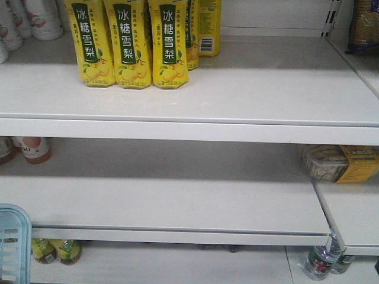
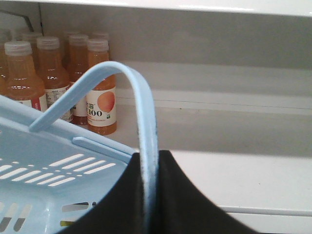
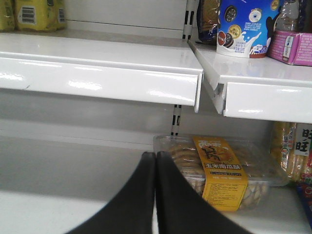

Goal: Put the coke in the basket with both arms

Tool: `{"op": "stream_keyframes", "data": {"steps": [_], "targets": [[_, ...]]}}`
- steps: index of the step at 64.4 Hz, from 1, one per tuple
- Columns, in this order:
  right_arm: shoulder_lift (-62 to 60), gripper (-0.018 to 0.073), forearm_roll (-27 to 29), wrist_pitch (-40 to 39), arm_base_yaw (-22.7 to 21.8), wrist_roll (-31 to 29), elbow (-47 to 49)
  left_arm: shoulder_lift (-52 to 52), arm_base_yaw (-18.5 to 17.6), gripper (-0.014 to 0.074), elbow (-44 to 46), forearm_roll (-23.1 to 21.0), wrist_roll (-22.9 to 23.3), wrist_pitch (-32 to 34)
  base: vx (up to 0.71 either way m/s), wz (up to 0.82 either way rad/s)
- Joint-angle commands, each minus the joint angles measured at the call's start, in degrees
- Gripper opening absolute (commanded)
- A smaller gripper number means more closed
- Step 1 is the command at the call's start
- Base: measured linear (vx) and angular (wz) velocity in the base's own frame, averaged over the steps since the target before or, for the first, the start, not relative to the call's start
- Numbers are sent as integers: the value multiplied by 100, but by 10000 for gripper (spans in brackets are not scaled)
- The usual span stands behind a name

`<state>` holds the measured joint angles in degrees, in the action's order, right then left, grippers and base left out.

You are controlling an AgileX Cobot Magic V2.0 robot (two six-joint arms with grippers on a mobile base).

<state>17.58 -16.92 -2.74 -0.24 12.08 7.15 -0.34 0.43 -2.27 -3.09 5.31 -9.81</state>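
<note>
Spanning white shelves (image 1: 177, 201) carry yellow pear-drink bottles (image 1: 130, 44) above.

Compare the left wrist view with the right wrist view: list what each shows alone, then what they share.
Left wrist only: the light blue basket, its handle clamped in the left gripper, and orange drink bottles.
Right wrist only: the right gripper shut on nothing, a clear snack box with a yellow label, and a blue cookie tub.
Both: white shelves; no coke.
</note>
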Motion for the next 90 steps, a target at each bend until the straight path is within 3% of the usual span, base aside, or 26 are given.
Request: {"op": "stream_keyframes", "data": {"steps": [1,13,28,34,65,90], "targets": [[33,-10,-46,-390,-21,-41,154,-121,-19,-6,218,128,-112,884,0,0],[-512,-10,-6,-302,-27,-156,-116,-121,-19,-6,218,128,-112,884,0,0],[-1307,-10,1231,-187,-27,-651,-929,-121,-19,-6,218,128,-112,884,0,0],[-1575,-10,1466,165,-27,-820,-923,-121,-19,-6,218,128,-112,884,0,0],[-1894,-10,1793,412,-27,-973,-923,-121,-19,-6,218,128,-112,884,0,0],[-1894,-10,1820,417,-27,-1542,-923,-121,-19,-6,218,128,-112,884,0,0]]}}
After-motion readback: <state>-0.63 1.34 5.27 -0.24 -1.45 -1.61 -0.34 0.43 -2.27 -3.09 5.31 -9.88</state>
